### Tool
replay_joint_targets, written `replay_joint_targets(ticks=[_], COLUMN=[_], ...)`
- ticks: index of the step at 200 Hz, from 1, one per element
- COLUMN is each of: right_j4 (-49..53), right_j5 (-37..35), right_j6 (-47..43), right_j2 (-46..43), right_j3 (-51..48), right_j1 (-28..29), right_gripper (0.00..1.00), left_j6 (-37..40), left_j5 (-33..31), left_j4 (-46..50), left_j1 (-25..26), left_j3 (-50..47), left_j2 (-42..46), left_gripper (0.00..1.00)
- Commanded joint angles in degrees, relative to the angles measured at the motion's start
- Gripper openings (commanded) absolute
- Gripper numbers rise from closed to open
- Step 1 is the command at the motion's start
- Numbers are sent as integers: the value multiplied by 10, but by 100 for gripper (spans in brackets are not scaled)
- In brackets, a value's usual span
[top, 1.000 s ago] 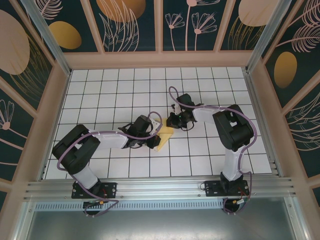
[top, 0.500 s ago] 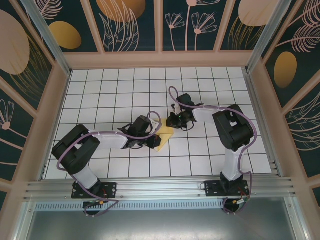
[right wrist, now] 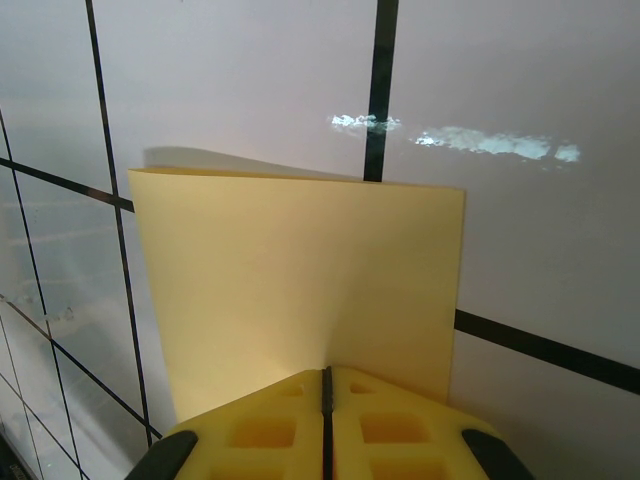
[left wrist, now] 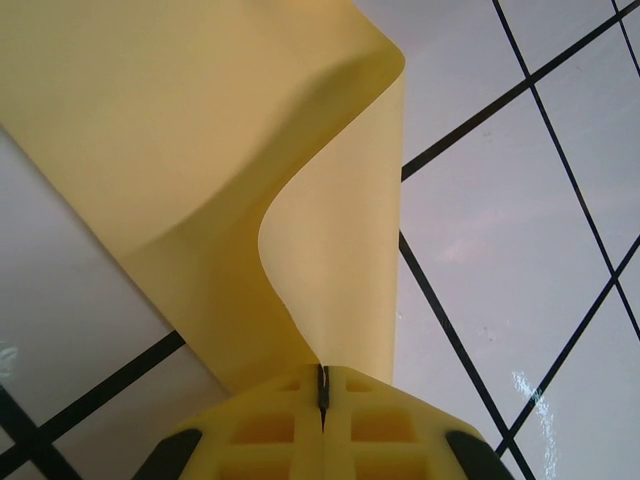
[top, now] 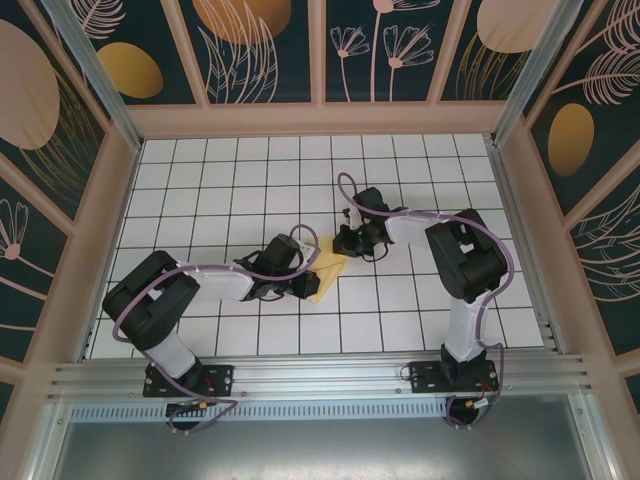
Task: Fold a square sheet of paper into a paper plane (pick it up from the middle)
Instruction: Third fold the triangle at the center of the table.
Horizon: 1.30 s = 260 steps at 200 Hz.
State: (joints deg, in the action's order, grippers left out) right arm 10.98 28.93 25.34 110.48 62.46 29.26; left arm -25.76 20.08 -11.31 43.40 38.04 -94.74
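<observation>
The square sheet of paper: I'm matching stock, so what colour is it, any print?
The sheet is plain pale yellow, unmarked; the right wrist view shows it best.

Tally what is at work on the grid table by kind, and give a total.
square sheet of paper: 1
grippers: 2, left gripper and right gripper, both shut on the paper
Total: 3

Nothing readable is showing in any view: no text, label, brand, number or sign. The paper [left wrist: 200,150] is showing plain and unmarked.
</observation>
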Motion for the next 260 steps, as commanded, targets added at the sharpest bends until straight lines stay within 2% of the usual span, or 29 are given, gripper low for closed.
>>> replay_joint_targets(ticks=[1,194,260], right_j4=[34,33,33], right_j5=[-18,-21,-22], right_j6=[-12,-9,-8], right_j2=[16,13,13], right_j3=[-5,-12,-9], right_j1=[5,5,5], right_gripper=[10,10,11], left_j6=[22,37,14], left_j5=[-10,-32,-1], left_j4=[15,43,19], left_j1=[-4,-4,-4], left_j3=[12,33,21], left_j2=[9,-9,-4], left_gripper=[4,4,5])
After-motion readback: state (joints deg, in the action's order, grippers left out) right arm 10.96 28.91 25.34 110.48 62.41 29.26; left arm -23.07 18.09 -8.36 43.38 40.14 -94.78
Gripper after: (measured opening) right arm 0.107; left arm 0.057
